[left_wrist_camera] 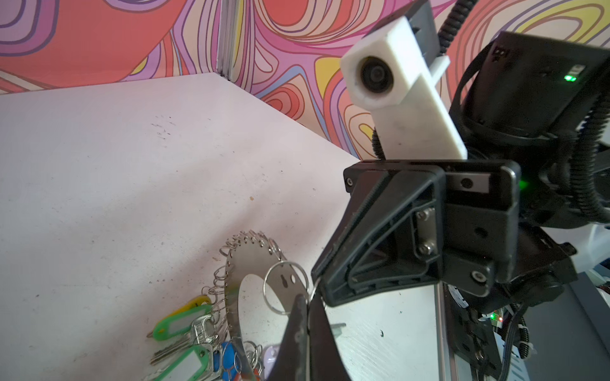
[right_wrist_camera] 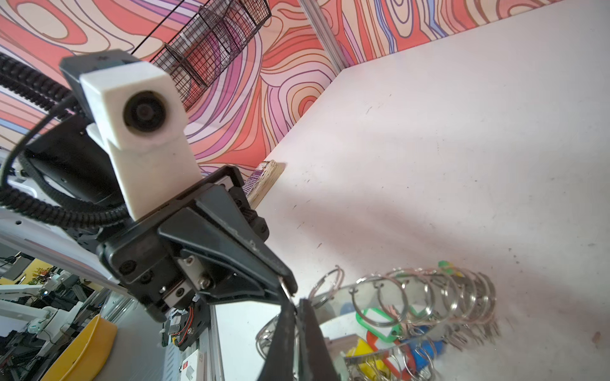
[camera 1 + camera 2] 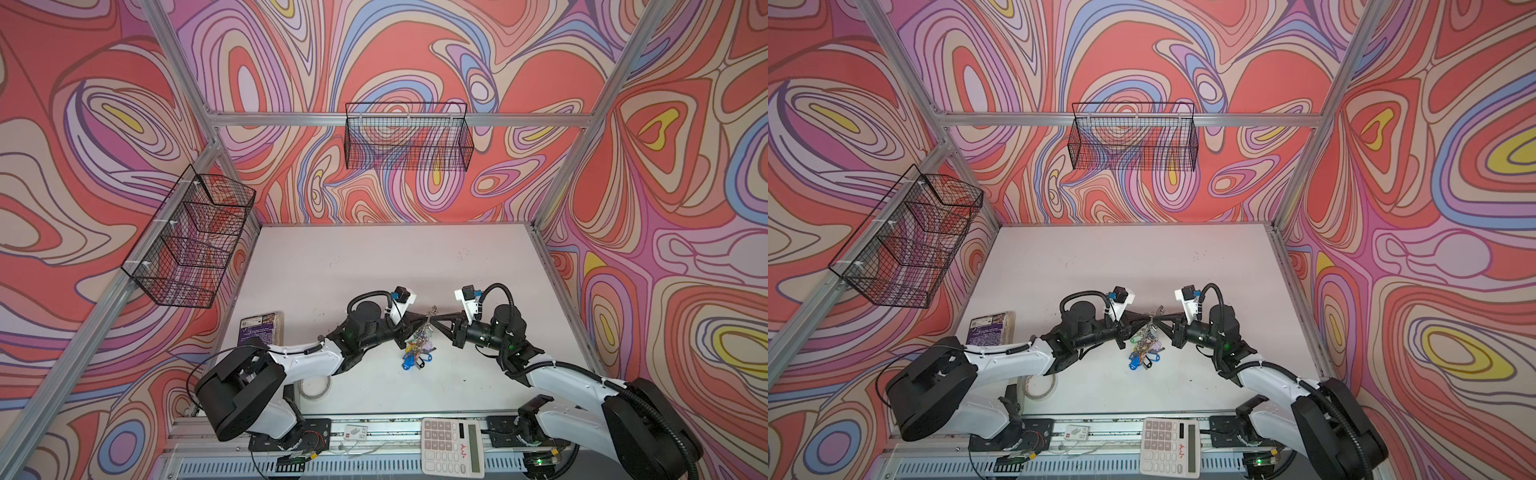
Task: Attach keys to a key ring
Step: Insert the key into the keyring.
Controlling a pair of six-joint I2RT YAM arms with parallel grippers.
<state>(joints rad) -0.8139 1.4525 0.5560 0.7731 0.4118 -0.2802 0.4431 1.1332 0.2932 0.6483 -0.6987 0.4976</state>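
Both arms meet tip to tip over the middle of the white table. Between them the key ring hangs on edge, a flat silver plate whose rim is fringed with small split rings. Several keys with green, yellow, blue and red tags dangle from it down to the table. My left gripper is shut, with a thin split-ring wire pinched at its tips. My right gripper is shut on the edge of the key ring.
A purple book lies at the table's left edge, and a beige tape roll sits under the left arm. A calculator rests on the front rail. Wire baskets hang on the back wall and the left wall.
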